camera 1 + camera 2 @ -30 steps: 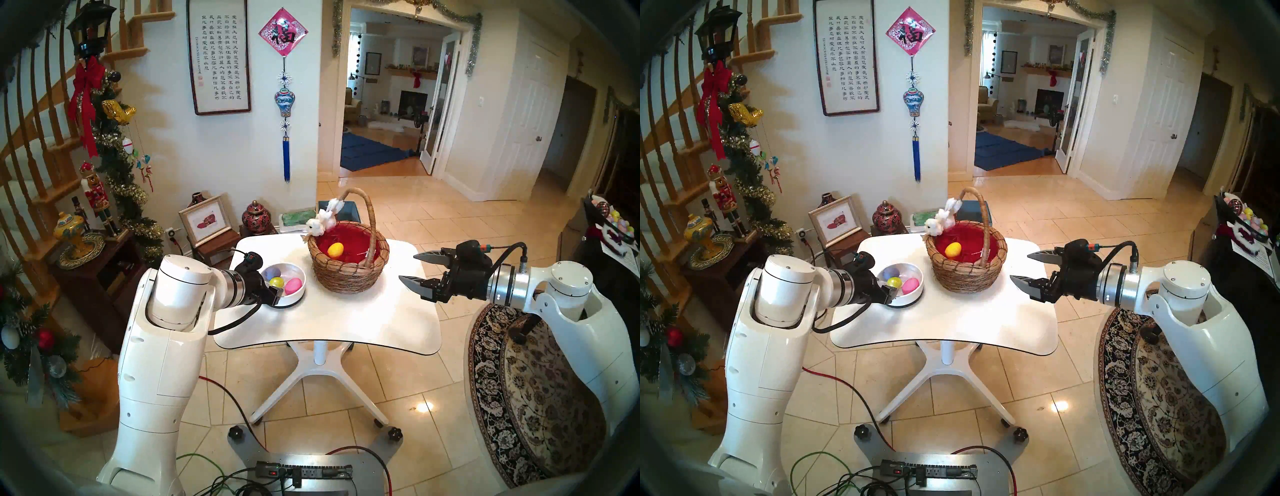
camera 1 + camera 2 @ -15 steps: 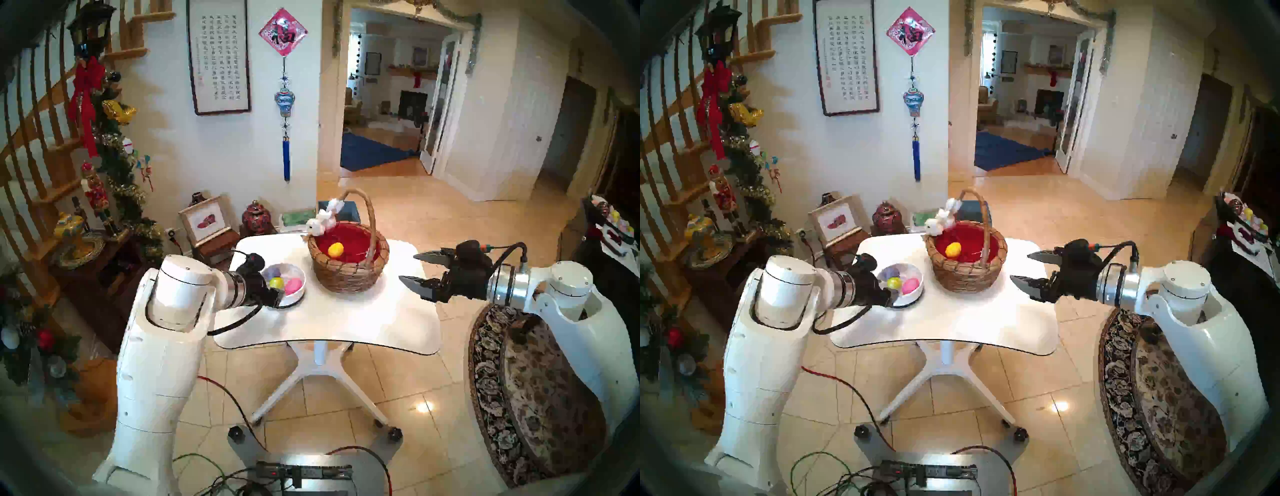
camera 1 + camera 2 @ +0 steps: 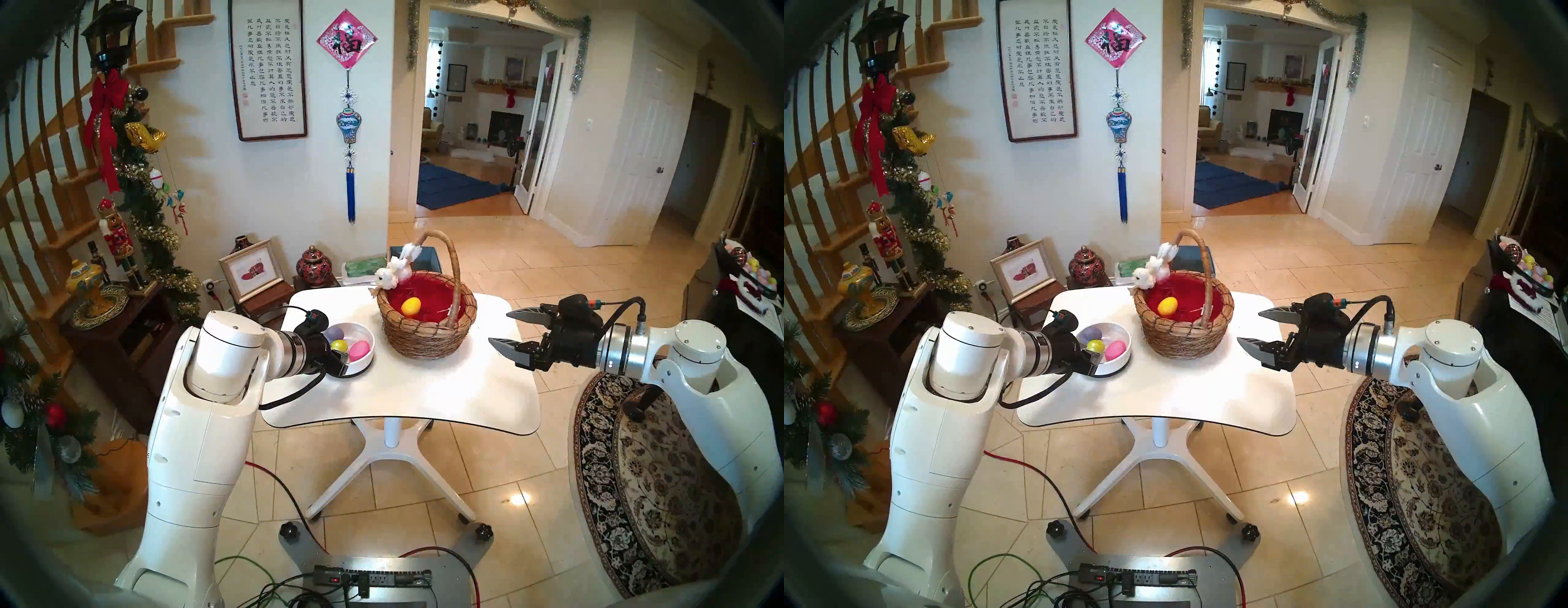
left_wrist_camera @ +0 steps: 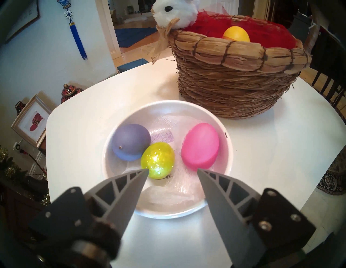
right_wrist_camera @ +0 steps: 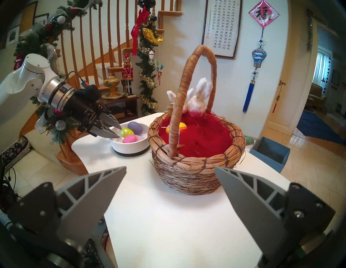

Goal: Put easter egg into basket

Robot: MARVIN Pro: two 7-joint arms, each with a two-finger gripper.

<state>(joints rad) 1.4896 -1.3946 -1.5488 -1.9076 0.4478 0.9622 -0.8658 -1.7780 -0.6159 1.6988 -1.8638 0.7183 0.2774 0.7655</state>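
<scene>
The wicker basket (image 3: pixel 428 337) with red lining, a tall handle and a plush bunny on its rim stands at the table's back middle. A yellow egg (image 3: pixel 411 306) lies in it. Left of it a white bowl (image 4: pixel 168 102) holds a purple egg (image 4: pixel 131 142), a glittery yellow-green egg (image 4: pixel 158 160) and a pink egg (image 4: pixel 200 146). My left gripper (image 4: pixel 173 170) hangs open over the bowl's near rim. Its left fingertip almost touches the glittery egg, and nothing is between the jaws. To the basket's right, my right gripper (image 3: pixel 499 327) is open and empty.
The white pedestal table (image 3: pixel 424 395) has bare surface in front of the basket and bowl. A blue bin (image 5: pixel 269 151) stands on the floor behind the table. Low dark furniture with ornaments sits at the left, a patterned rug (image 3: pixel 662 479) at the right.
My left arm has edged a little to the right, toward the bowl. The right arm, the basket and the eggs have not moved.
</scene>
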